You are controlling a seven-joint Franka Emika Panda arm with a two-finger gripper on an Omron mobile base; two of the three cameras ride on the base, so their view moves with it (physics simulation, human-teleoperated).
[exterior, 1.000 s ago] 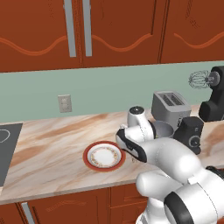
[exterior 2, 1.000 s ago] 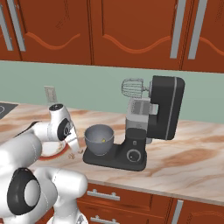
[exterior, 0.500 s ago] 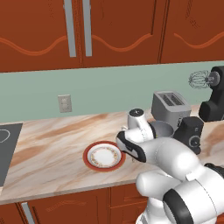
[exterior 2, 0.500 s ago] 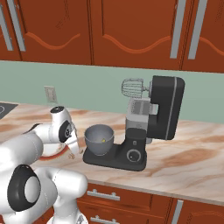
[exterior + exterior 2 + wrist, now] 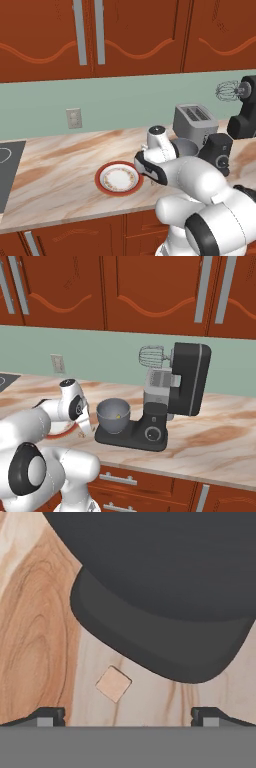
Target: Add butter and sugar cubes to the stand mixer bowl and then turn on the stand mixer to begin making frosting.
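One tan sugar cube [image 5: 113,683] lies on the marble counter just ahead of my gripper [image 5: 127,718], a little left of the middle between the open fingertips. Behind the cube curves the dark base of the stand mixer [image 5: 165,612]. In the right base view my gripper [image 5: 86,426] points down at the counter, left of the stand mixer [image 5: 187,381] and its grey bowl [image 5: 113,415]. A small yellow spot, the butter [image 5: 118,416], shows inside the bowl. The raised head carries a wire whisk [image 5: 151,355]. Nothing is held.
A red-rimmed white plate [image 5: 119,178] lies on the counter left of my hand. A grey toaster [image 5: 195,119] stands at the wall behind the bowl [image 5: 186,146]. A stovetop corner [image 5: 7,167] is at the far left. The counter's front edge runs close below the plate.
My hand has sunk slightly toward the counter and drifted a little toward the mixer. The jaws have stayed open.
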